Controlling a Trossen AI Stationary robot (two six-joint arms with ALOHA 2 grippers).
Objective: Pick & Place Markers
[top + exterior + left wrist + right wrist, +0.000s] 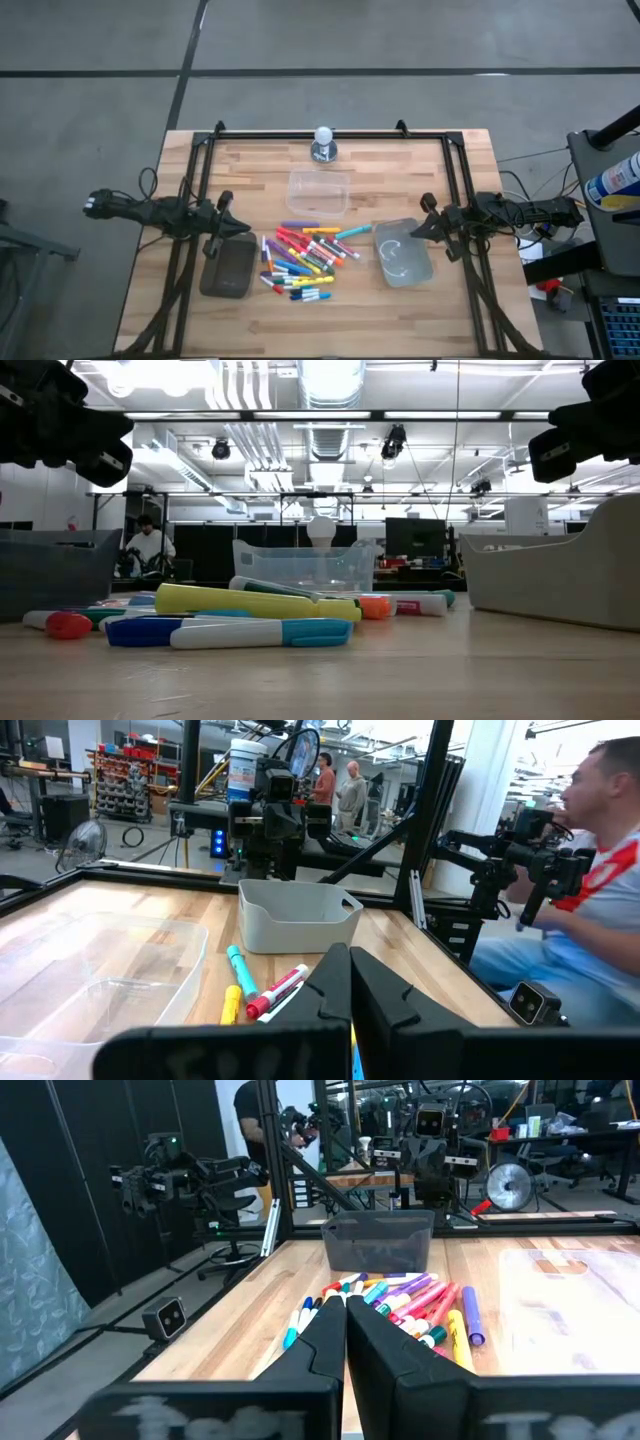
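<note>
Markers (302, 260) — mixed colours, capped, heaped loosely.

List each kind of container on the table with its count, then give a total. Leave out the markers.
Clear plastic tub: 1
Dark grey bin: 1
Light grey bin: 1
Total: 3 containers

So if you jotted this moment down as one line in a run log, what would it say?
left gripper: shut, empty, table's left | right gripper: shut, empty, table's right | markers: piled mid-table, untouched | clear tub: empty
</note>
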